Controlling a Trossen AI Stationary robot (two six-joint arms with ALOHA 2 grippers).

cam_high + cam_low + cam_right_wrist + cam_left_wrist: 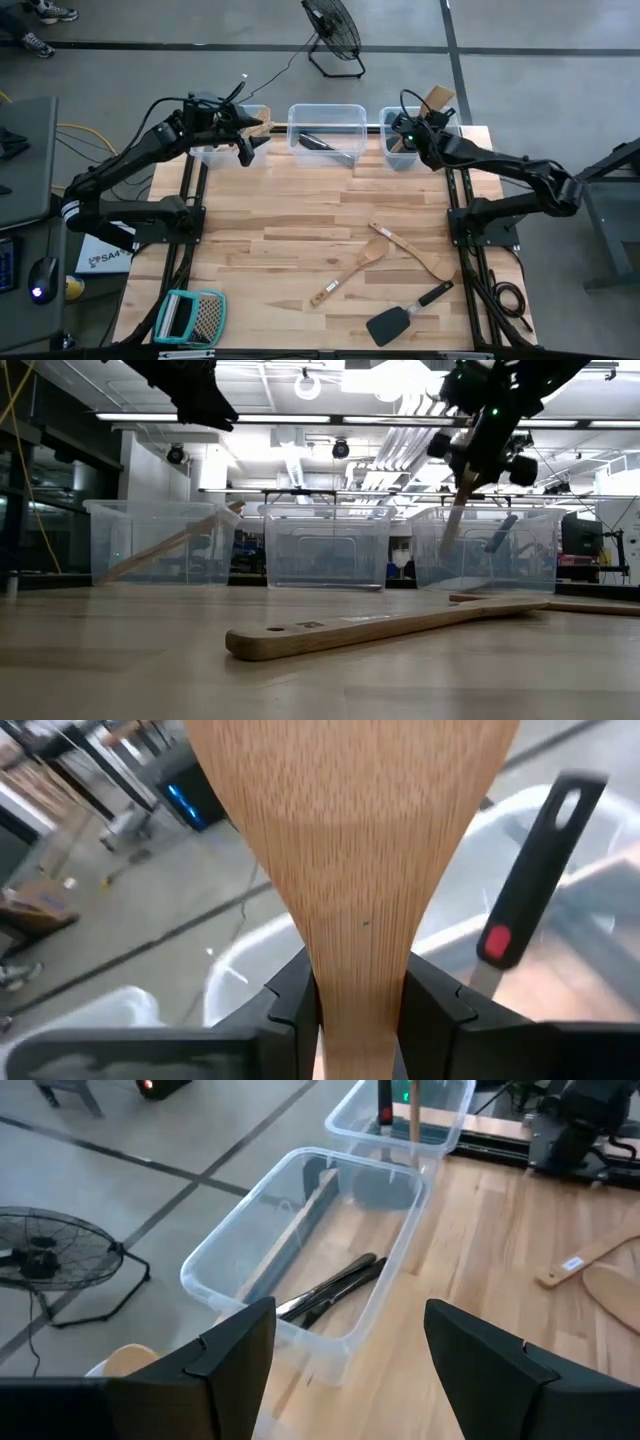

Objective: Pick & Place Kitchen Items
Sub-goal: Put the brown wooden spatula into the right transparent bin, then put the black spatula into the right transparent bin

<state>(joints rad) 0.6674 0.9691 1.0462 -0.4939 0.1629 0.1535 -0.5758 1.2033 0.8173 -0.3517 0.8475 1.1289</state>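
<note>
The butcher-block table carries three clear plastic bins along its far edge: a left bin, a middle bin and a right bin. The left arm reaches to the left bin, and the left gripper hangs above it with fingers spread apart and nothing between them; a wooden utensil leans inside that bin. The right arm extends over the right bin, where the right gripper is clamped on the neck of a wooden spatula, blade upward, handle pointing down into the bin. A black utensil with a red-marked handle stands in the same bin. Black tongs lie in the middle bin. A teal-framed flat grater sits at the near left corner. On the near right of the table lie a wooden spatula with a label, a wooden spoon crossing close to it, and a black spatula nearest the edge.
</note>
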